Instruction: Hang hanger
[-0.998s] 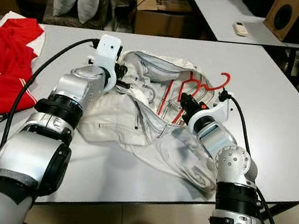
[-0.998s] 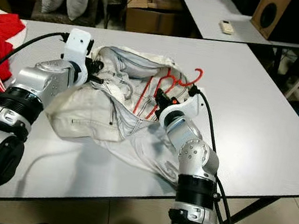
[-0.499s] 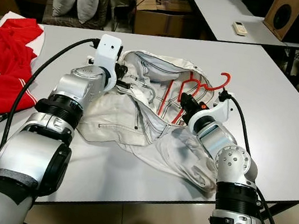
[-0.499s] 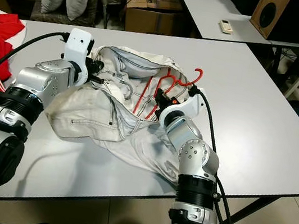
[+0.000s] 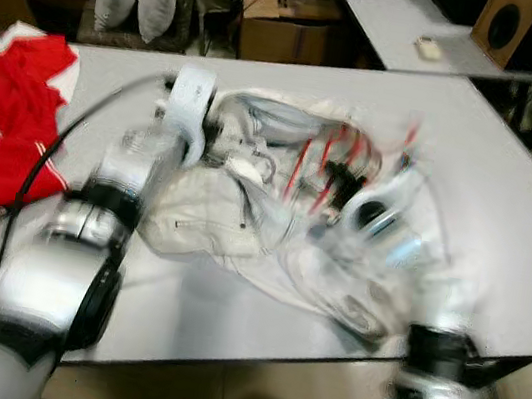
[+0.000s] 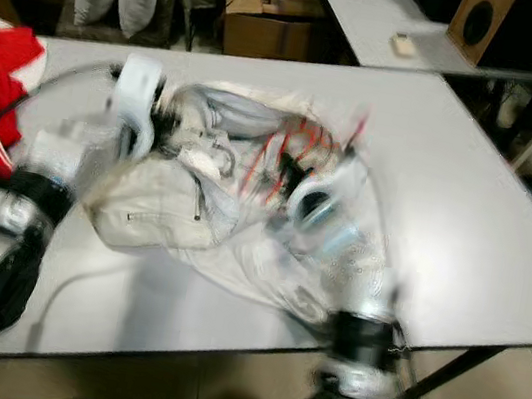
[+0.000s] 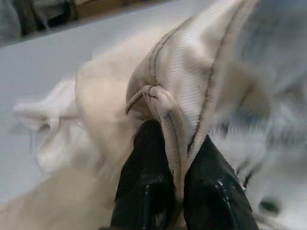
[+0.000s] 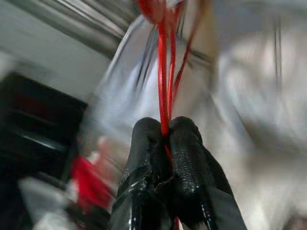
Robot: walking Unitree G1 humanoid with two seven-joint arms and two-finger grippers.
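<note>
Right gripper (image 8: 165, 136): jaws closed on red hanger (image 8: 163, 86) | left gripper (image 7: 178, 158): jaws clamped on white garment (image 7: 192, 96) seam | red cloth (image 5: 5, 118) seen on desk (image 5: 509, 198), well apart; views blurred.

A: What is the white garment (image 7: 192, 57) made of?

B: Woven cloth, matt, with a fine ribbed weave and dark stitched seams; a folded hem sits pinched between the 2 fingers of the left gripper (image 7: 177, 158).

A: And those fingers (image 7: 144, 182)?

B: Black, smooth and slightly glossy, like rubber or plastic. The right gripper (image 8: 165, 139) has rougher, pebbled black pads (image 8: 189, 158).

A: What about the hanger (image 8: 164, 72)?

B: Thin red rods, smooth and shiny.

A: The rest?

B: The table (image 5: 514, 168) is a smooth, matt pale grey top. The arms (image 5: 130, 163) look like brushed silver metal. The red clothing (image 5: 7, 108) is soft matt cloth.
</note>
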